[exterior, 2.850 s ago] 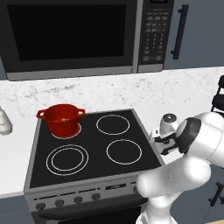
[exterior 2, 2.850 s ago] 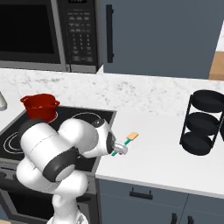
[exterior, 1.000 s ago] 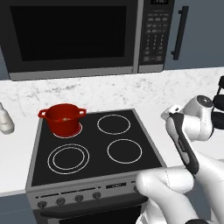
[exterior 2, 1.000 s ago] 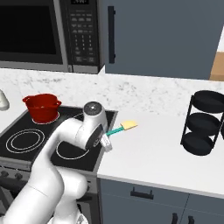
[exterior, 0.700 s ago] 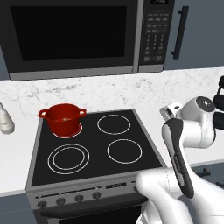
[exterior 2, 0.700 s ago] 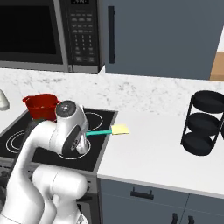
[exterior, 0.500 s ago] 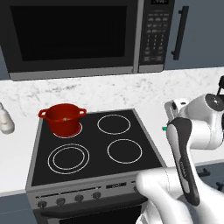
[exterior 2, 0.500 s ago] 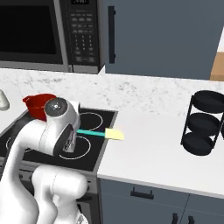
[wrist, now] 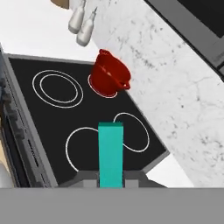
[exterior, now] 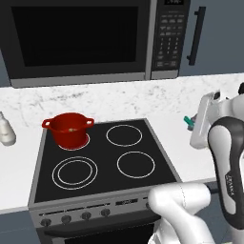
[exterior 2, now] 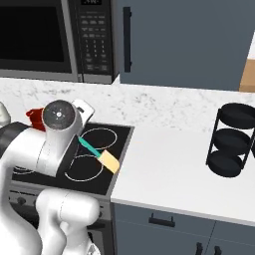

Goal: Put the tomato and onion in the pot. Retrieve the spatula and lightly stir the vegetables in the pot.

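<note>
In the hand view, the gripper [wrist: 110,177] sits at bottom centre with its 2 fingers closed on the teal handle of the spatula [wrist: 110,154], which rises up the frame over the black stovetop [wrist: 26,113]; the head of the utensil is hidden here. The right base view supplies that head: the spatula [exterior 2: 99,155] slants down to the right at frame centre-left, its pale orange-yellow blade over the right edge of the stovetop [exterior 2: 122,137], while the gripper itself is masked by the white wrist. In the left base view only a short teal tip of the spatula [exterior: 188,122] shows at the right, beside the white forearm, over the marble counter [exterior: 167,138]. The arm is folded high, with the round joint cap facing the right base camera and the hand directed toward the burners. The red pot [exterior: 68,128] stands on the rear left burner, at left of centre in the left base view; the hand view shows the pot [wrist: 110,77] in the upper centre, and the right base view shows a red sliver of it [exterior 2: 34,114] behind the arm. 2 pale bottles [wrist: 81,24] stand on the counter beyond the pot at the top of the hand view; 1 bottle [exterior: 5,131] appears at the far left of the left base view. A microwave [exterior: 86,40] hangs above the stove, and a black 3-tier rack [exterior 2: 234,141] stands at the right of the right base view.
</note>
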Motion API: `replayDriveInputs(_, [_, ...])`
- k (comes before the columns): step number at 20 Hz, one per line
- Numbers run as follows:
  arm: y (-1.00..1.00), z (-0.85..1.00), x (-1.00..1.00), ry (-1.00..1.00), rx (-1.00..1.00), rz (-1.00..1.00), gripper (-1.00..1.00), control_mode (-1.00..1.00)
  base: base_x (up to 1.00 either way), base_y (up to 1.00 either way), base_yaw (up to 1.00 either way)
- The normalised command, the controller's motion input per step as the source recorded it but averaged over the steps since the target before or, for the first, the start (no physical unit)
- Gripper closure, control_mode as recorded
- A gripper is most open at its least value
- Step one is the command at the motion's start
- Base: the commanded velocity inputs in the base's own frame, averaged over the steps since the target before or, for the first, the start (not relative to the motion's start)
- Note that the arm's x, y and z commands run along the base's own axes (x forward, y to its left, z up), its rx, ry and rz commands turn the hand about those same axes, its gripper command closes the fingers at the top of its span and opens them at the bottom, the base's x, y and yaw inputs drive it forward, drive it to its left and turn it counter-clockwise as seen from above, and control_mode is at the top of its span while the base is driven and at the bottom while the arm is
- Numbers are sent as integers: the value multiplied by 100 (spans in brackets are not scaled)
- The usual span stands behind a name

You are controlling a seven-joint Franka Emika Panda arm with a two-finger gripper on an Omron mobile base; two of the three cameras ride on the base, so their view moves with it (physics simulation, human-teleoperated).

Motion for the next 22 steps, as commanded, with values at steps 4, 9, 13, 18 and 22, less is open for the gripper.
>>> replayDriveInputs(4, [19,3,0,-22,50,-37,100,-100,0,0,0])
replayDriveInputs(9, [20,0,0,-32,49,-35,100,-100,0,0,0])
replayDriveInputs(13, [24,18,0,-16,44,-40,100,-100,0,0,0])
replayDriveInputs(18, [22,0,-26,-10,26,-42,100,-100,0,0,0])
replayDriveInputs(22, [-12,-1,-33,-9,14,-11,100,-100,0,0,0])
